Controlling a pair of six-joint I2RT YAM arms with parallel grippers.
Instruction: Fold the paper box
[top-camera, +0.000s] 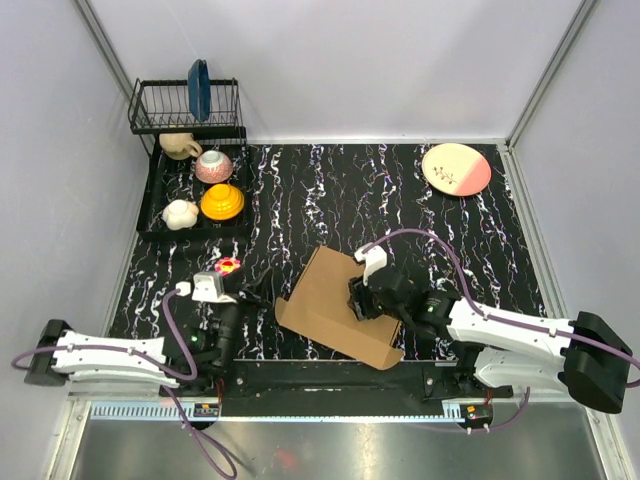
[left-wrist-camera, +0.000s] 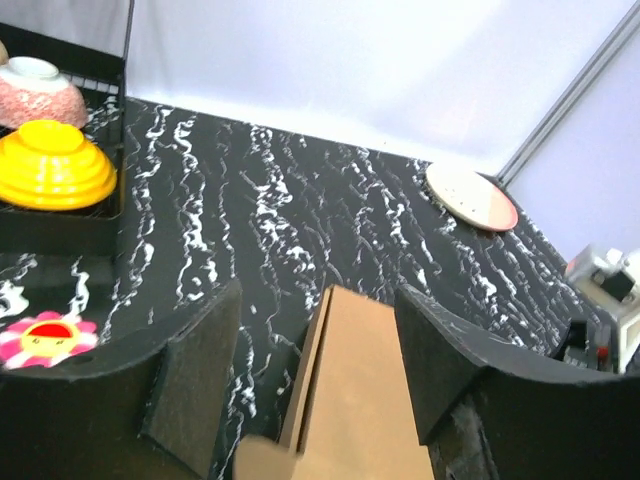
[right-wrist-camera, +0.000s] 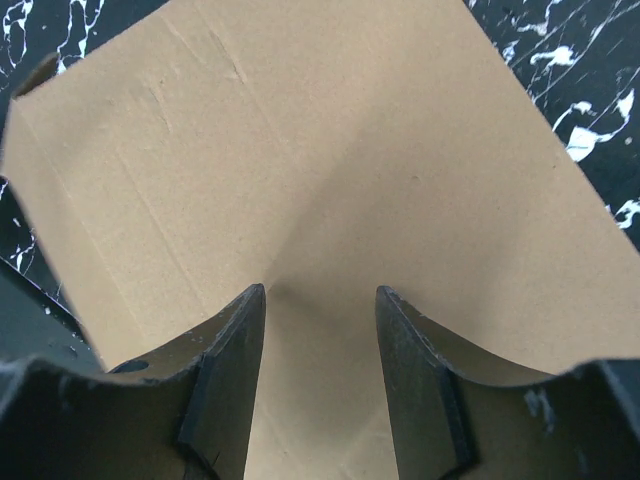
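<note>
The paper box (top-camera: 335, 305) is plain brown cardboard, its lid down and front flap sticking out, lying near the front middle of the marbled table. It fills the right wrist view (right-wrist-camera: 300, 160) and its left end shows in the left wrist view (left-wrist-camera: 355, 400). My right gripper (top-camera: 358, 300) (right-wrist-camera: 320, 300) is open, its tips pressed down on the box's top panel near its right side. My left gripper (top-camera: 255, 297) (left-wrist-camera: 318, 320) is open and empty, its jaws wide, just left of the box's left end.
A black dish rack (top-camera: 190, 195) at the back left holds a yellow bowl (top-camera: 222, 202), a pink bowl (top-camera: 213, 165), a cream cup and a blue plate. A pink plate (top-camera: 456, 169) lies at back right. A small flower toy (top-camera: 228, 265) lies by the left gripper.
</note>
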